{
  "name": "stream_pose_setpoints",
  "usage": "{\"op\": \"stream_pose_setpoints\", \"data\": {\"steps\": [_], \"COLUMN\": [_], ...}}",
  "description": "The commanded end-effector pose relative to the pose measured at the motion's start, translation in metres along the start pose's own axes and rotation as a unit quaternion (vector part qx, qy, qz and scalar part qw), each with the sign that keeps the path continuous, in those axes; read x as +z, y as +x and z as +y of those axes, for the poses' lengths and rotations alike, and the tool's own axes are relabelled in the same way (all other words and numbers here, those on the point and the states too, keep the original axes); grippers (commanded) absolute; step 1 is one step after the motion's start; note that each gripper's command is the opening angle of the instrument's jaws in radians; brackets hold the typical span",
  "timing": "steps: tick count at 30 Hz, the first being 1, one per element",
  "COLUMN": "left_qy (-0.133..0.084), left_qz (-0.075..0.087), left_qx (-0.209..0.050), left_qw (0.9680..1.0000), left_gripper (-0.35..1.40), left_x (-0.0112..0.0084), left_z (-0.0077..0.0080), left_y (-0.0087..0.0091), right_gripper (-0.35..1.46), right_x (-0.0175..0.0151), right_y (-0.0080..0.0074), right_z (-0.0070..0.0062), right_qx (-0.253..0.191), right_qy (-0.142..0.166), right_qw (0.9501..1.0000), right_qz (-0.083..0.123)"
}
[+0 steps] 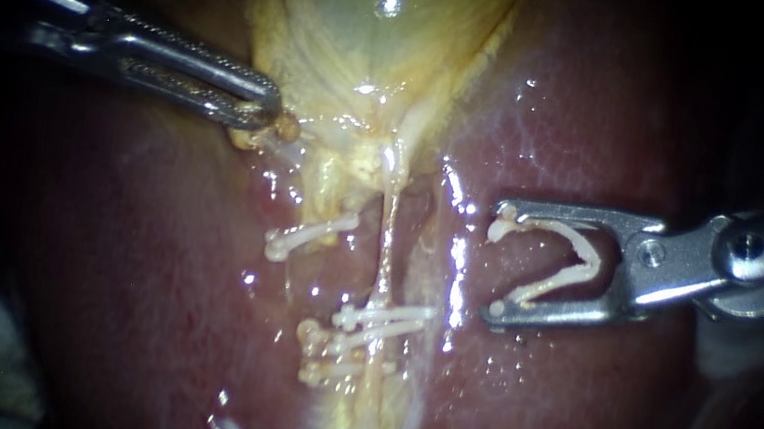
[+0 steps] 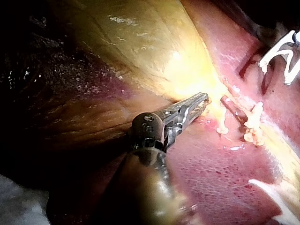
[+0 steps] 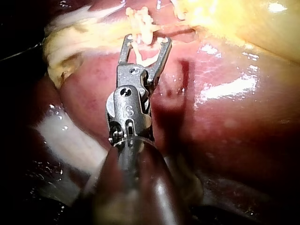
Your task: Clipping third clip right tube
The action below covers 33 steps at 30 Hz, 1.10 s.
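Beside the right tube (image 1: 387,246), over the liver (image 1: 576,405), the right end effector (image 1: 498,260) holds an open clip (image 1: 591,259) from both sides, just clear of the tube. The left end effector (image 1: 268,110) is clamped on the gallbladder (image 1: 369,31) at its lower edge.

Endoscope close over liver (image 1: 576,405); wrist cameras nearby, all sharing clips (image 1: 365,328).

Gripping gallbladder (image 1: 367,41) lower edge with left instrument (image 1: 271,109), end effector clamped. Holding open clip (image 1: 562,262) in right instrument (image 1: 499,259), end effector spread, over liver (image 1: 576,405), right of tube (image 1: 389,236), not touching. Two clips (image 1: 376,325) across tube lower down, single clip (image 1: 308,236) up-left of them.
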Motion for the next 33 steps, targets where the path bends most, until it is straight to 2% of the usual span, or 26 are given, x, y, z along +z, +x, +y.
{"op": "stream_pose_setpoints", "data": {"steps": [1,3,5,9,12,19,26,33], "left_qy": [-0.001,-0.004,0.002,0.009,0.013,0.013,0.014,0.014], "left_qz": [0.0,-0.001,0.0,0.013,0.016,0.018,0.018,0.018], "left_qx": [-0.001,-0.002,-0.005,-0.01,-0.007,-0.007,-0.007,-0.007], "left_qw": [1.0,1.0,1.0,0.9998,0.9998,0.9997,0.9997,0.9997], "left_gripper": [-0.35,-0.35,-0.35,-0.35,-0.35,-0.35,-0.35,-0.35], "left_x": [-0.0006,-0.002,-0.0039,-0.0072,-0.0085,-0.0084,-0.0082,-0.0081], "left_z": [0.0002,0.0007,0.0012,0.002,0.0025,0.0027,0.0027,0.0027], "left_y": [0.0002,0.0008,0.0015,0.0026,0.0031,0.003,0.0029,0.0029], "right_gripper": [0.5,0.5,0.5,0.5,0.5,0.5,0.5,0.5], "right_x": [0.0,0.0,0.0,0.0,0.0001,0.0014,0.0047,0.0086], "right_y": [0.0,0.0,0.0001,0.0001,0.0001,0.0004,-0.0001,-0.0023], "right_z": [0.0,0.0,-0.0001,-0.0001,0.0,0.0002,0.0007,0.0016], "right_qx": [0.0,0.0,0.0,0.0,0.0,-0.002,0.067,0.127], "right_qy": [0.0,0.0,0.0,0.0,0.0,0.005,0.04,0.053], "right_qw": [1.0,1.0,1.0,1.0,1.0,1.0,0.9969,0.9904], "right_qz": [0.0,0.0,0.0,0.0,0.0,0.001,0.006,0.003]}}
